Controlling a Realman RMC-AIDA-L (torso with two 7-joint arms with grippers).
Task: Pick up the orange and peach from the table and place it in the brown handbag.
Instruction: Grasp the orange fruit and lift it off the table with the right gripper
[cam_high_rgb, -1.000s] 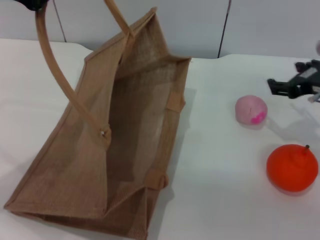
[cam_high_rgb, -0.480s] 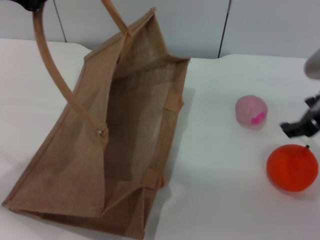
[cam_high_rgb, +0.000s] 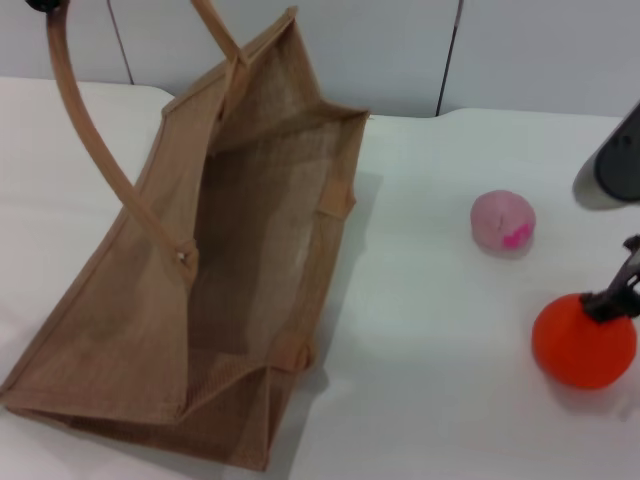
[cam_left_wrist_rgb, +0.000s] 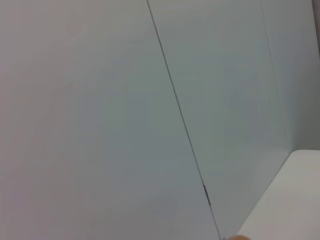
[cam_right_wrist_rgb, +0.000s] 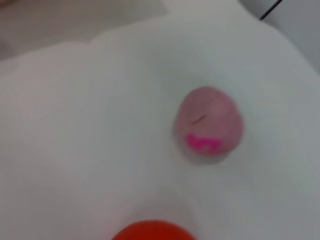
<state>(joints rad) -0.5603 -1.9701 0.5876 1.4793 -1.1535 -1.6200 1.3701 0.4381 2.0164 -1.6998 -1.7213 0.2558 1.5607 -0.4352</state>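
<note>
brown handbag (cam_high_rgb: 215, 290) mouth toward fruits

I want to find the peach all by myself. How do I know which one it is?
Start at the big brown handbag lying open on the white table. Look to its right, where two round fruits sit apart from each other. The peach is the farther, smaller, pale pink one with a bright magenta patch; the orange is bigger and bright orange, with the right gripper at it.

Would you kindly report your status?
Right pincer atop bright orange round fruit. Pale pink peach untouched. Left pincer holds the jute handbag's handle.
</note>
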